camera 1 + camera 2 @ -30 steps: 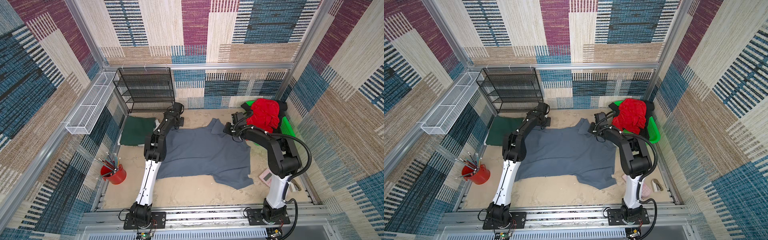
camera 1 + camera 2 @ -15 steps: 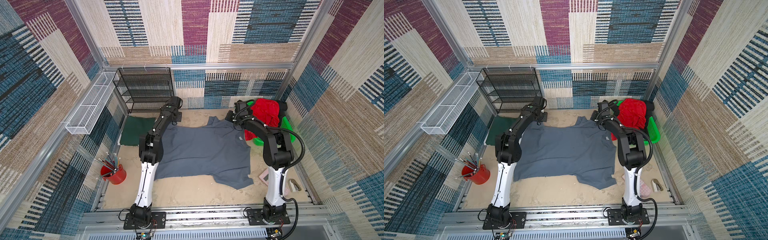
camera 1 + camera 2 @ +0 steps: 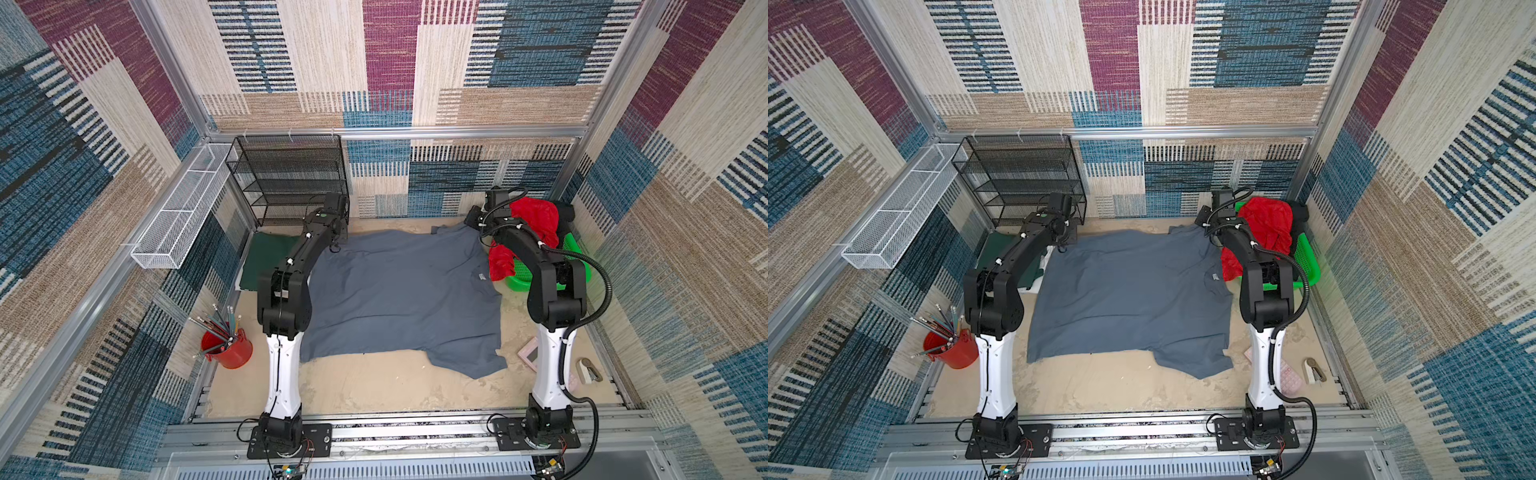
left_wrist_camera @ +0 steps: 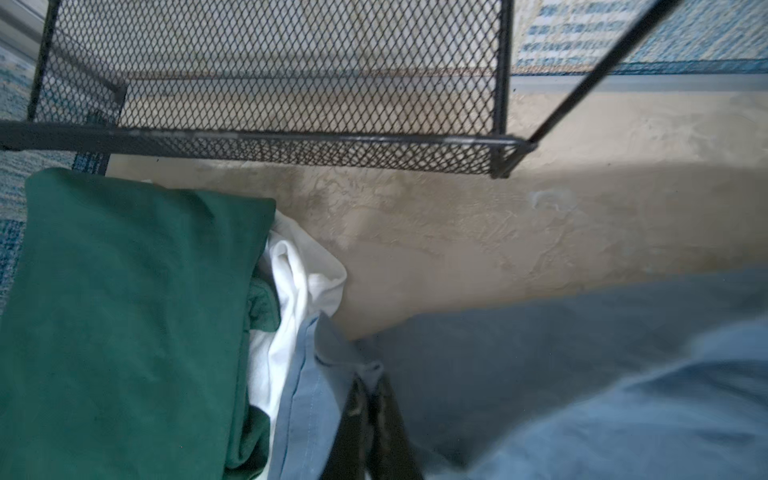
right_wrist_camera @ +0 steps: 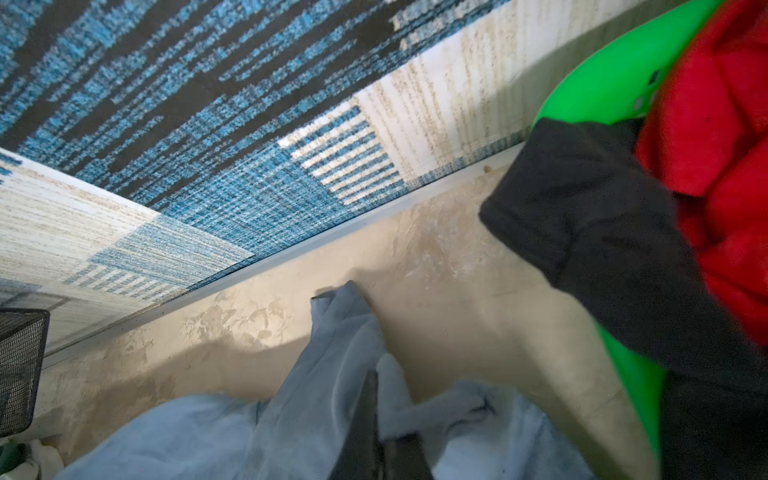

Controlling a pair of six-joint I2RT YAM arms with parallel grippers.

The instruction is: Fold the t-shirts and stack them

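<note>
The slate grey t-shirt (image 3: 399,299) (image 3: 1133,299) lies spread flat on the sandy table in both top views, one sleeve trailing toward the front right. My left gripper (image 4: 370,382) (image 3: 337,243) is shut on the shirt's far left corner (image 4: 332,374). My right gripper (image 5: 374,380) (image 3: 471,220) is shut on its far right corner, bunched cloth (image 5: 332,365) around the fingers. A folded dark green t-shirt (image 4: 124,311) (image 3: 266,257) lies on a white t-shirt (image 4: 303,274) beside the left gripper. Red (image 5: 727,145) (image 3: 536,220) and black (image 5: 602,232) t-shirts hang out of the green basket (image 5: 615,83) (image 3: 577,257).
A black mesh shelf (image 3: 291,178) (image 4: 270,83) stands at the back left, close behind the left gripper. A white wire basket (image 3: 183,216) hangs on the left wall. A red cup of pencils (image 3: 228,349) stands front left. A pink calculator (image 3: 530,353) and stapler (image 3: 588,370) lie front right.
Both grippers have pulled the grey shirt's far edge toward the back wall and apart, and the shirt now lies flatter and wider. The right gripper has ended up beside the basket.
</note>
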